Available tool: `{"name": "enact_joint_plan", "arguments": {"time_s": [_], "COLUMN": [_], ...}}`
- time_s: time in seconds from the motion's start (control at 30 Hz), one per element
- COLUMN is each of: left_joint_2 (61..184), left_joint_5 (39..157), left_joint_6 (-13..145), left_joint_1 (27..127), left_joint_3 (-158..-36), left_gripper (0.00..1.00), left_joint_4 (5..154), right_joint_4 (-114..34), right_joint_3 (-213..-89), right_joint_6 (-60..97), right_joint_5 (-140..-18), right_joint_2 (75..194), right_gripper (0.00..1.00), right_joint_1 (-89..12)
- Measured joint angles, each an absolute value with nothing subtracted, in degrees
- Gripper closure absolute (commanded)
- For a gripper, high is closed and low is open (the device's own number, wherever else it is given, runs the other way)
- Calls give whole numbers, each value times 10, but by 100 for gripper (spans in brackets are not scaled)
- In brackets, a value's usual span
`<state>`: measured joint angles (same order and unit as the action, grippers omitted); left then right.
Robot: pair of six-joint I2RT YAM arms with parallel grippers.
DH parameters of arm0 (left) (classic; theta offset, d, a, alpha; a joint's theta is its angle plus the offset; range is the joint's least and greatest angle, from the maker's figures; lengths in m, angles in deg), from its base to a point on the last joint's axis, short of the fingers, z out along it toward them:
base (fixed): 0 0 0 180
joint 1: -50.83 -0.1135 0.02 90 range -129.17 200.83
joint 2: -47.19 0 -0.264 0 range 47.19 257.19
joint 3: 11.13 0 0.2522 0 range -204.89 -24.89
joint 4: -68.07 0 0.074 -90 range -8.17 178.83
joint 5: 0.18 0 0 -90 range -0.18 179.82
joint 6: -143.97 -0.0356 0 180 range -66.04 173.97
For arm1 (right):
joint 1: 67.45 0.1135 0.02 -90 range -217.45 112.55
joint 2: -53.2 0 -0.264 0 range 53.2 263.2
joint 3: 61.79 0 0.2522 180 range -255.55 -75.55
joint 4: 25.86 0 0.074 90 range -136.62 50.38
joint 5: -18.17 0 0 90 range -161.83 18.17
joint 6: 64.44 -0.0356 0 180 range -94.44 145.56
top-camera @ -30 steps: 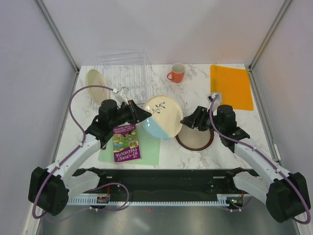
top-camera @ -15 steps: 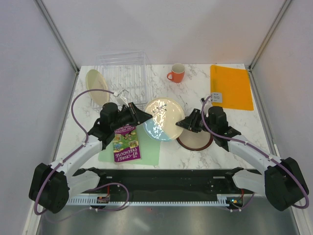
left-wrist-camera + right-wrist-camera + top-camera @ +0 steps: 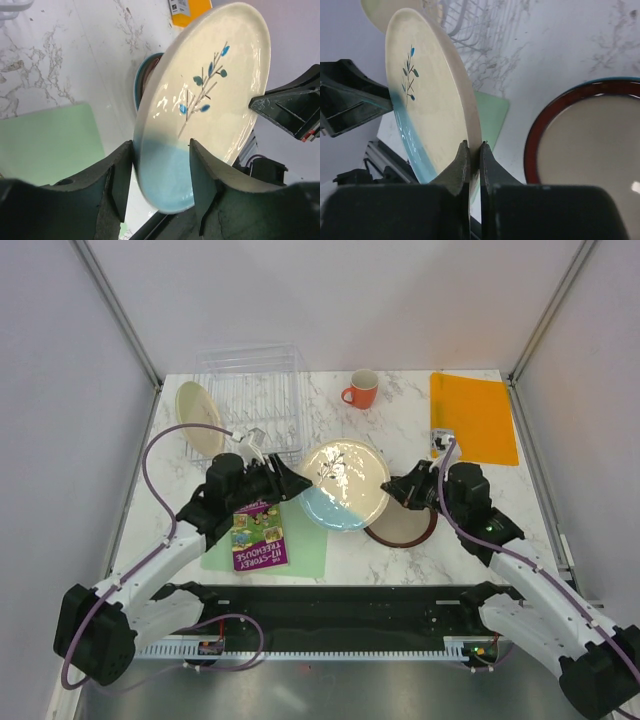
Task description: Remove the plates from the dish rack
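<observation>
The blue-and-cream plate with a sprig [image 3: 345, 483] hangs tilted above the table between both arms. My right gripper [image 3: 392, 490] is shut on its right rim; in the right wrist view the fingers [image 3: 473, 146] pinch the plate's edge [image 3: 430, 100]. My left gripper [image 3: 300, 483] stands open around the blue end of the plate [image 3: 200, 100], with a gap at one finger [image 3: 160, 145]. A dark-red-rimmed beige plate [image 3: 400, 530] lies flat on the table under my right gripper. A pale yellow-green plate [image 3: 200, 415] leans at the left side of the clear dish rack [image 3: 255, 390].
An orange mug [image 3: 360, 390] stands right of the rack. An orange mat [image 3: 472, 415] lies at the back right. A light green mat [image 3: 300, 550] with a purple book [image 3: 258, 535] on it lies under my left arm.
My right gripper came in and shut on the plate's right rim. My left gripper's jaws spread apart off the plate. The plate shifted slightly to the right.
</observation>
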<state>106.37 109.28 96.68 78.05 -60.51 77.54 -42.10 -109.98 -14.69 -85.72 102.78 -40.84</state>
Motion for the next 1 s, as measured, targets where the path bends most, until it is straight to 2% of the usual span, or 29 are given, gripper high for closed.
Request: {"name": "enact_joint_plan", "arguments": {"time_s": [0.5, 0.83, 1.0], "left_joint_2": [1053, 1053, 1049], "left_joint_5": [1072, 1066, 1064], "left_joint_6": [926, 924, 920], "left_joint_1": [783, 783, 783], "left_joint_3": [-630, -630, -630], "left_gripper": [42, 42, 42], "left_joint_4": [796, 796, 796], "right_joint_4": [-601, -654, -664], "right_joint_3": [-1109, -1133, -1133], "right_joint_6": [-71, -31, -21], "right_joint_5": [-778, -771, -791], "right_joint_2": [1015, 997, 1004], "right_gripper": [100, 100, 100], "right_joint_1": [-459, -588, -617]}}
